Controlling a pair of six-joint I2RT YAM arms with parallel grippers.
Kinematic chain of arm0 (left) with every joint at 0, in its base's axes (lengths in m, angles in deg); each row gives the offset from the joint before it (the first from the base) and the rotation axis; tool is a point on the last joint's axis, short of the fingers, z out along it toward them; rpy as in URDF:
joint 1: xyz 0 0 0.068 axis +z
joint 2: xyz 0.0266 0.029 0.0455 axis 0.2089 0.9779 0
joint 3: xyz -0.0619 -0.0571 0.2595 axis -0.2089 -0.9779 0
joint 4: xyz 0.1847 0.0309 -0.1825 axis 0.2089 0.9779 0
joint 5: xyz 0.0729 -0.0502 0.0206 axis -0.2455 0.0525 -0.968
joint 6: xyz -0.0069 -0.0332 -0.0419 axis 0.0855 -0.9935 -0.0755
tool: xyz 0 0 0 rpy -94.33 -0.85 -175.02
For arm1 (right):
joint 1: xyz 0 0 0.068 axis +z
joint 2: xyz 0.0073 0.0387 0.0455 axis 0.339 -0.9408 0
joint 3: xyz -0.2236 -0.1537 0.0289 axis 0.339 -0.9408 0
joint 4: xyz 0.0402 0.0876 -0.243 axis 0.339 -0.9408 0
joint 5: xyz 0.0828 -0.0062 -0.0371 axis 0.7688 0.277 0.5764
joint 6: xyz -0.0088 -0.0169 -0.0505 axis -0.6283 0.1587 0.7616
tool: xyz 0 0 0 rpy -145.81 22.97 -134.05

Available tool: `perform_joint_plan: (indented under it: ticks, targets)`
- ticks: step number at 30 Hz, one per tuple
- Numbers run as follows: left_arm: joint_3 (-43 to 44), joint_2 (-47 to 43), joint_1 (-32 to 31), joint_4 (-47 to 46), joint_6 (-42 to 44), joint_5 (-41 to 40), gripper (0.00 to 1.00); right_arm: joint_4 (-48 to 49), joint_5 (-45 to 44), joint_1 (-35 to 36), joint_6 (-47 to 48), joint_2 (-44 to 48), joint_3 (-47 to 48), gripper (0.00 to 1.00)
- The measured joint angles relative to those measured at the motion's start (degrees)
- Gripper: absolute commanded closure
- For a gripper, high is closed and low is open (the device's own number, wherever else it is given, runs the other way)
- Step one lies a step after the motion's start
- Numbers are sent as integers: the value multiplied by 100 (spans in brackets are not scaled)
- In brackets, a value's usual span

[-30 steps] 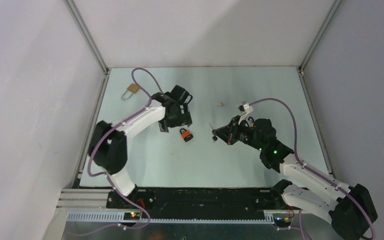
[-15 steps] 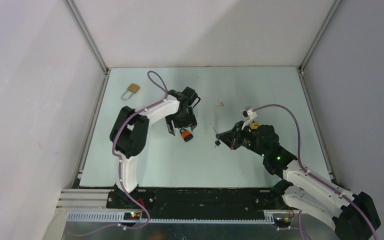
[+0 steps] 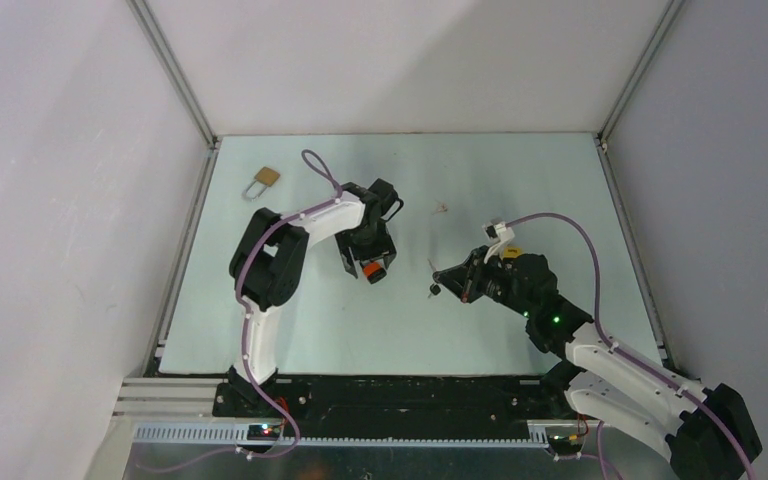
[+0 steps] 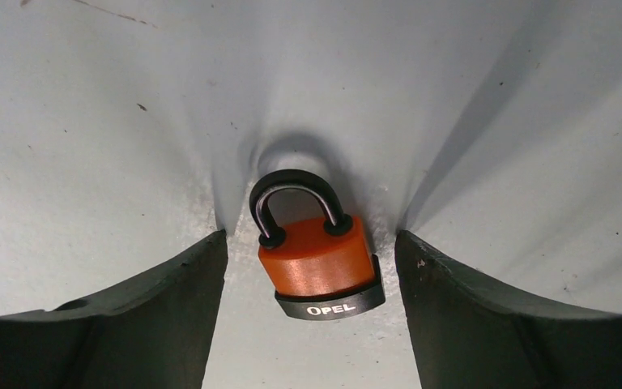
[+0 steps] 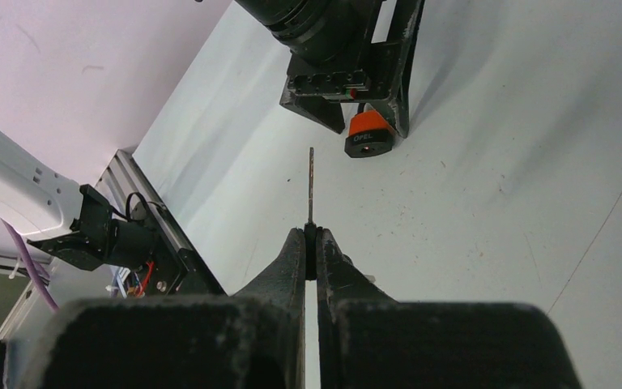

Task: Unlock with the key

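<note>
Since a second ago the left arm has folded in and brought the left gripper [image 3: 364, 262] down over the orange-bodied padlock [image 3: 374, 268]. The right arm has shifted only slightly.

Location: the padlock [image 4: 317, 263] lies flat on the pale table [image 3: 520, 180], between the left fingers [image 4: 170, 308]. Its black shackle points away from the wrist and its black base band points toward it.

Left claw: released. Its jaws straddle the body with table showing on both sides, so nothing is grasped yet.

Right claw: the right gripper [image 5: 310, 235] is clenched on the head of a thin metal key [image 5: 310, 182]. The blade projects straight ahead, aimed roughly at the padlock's base and well apart from it.

Handling, in my judgement:
- The padlock is rigid and dense for its size. Its orange cover looks smooth, so it may skate on the table if pushed from one side.
- I would take it squarely across the two narrow sides of the orange body. That leaves the shackle free and the base band unobstructed for the key.
- The keyway itself is visible as a small spot on the black base in the right wrist view.
- The key is light and stiff but slender. It could swivel in the pinch under off-axis load.

A separate brass padlock [image 3: 263, 181] lies at the far left, away from both arms.
</note>
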State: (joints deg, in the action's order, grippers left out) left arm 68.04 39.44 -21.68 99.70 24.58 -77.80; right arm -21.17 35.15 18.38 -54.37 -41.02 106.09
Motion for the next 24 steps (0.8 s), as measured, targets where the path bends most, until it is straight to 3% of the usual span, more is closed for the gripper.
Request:
perform_joint_plan:
  ticks: [10, 24]
  targets:
    - [-44, 0, -15, 11, -400, 87, 27, 332, 4, 66, -46, -192, -131, 100]
    - [-66, -13, 61, 42, -1056, 50, 44, 697, 13, 168, -52, -293, -352, 100]
